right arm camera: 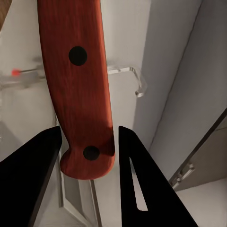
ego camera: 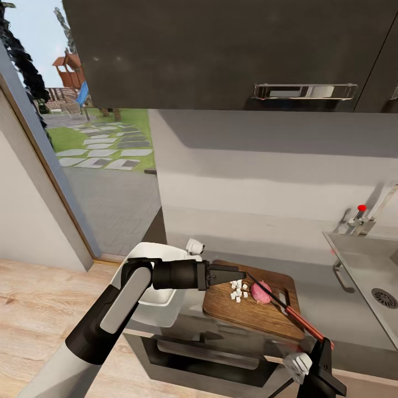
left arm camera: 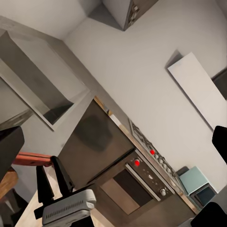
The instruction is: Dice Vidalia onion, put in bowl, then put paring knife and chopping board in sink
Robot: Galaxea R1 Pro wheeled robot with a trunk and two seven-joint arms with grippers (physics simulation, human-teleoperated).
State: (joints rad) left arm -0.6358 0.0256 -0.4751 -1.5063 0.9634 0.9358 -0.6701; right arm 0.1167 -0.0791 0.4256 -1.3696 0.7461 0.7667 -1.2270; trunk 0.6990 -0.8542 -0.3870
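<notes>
Right gripper [right arm camera: 87,156] jaws clamped on paring knife [ego camera: 287,307] handle, blade over half onion [ego camera: 260,292] beside diced bits [ego camera: 238,290] on chopping board [ego camera: 254,315], left gripper [ego camera: 235,273] jaw state unclear, hovering at board's edge.

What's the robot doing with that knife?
The robot is chopping an onion. Its right gripper holds the paring knife by its red handle, with the blade across the chopping board. Part of the Vidalia onion is still whole, with small white diced bits beside it. The left gripper hovers by the board, in front of the white bowl.
</notes>
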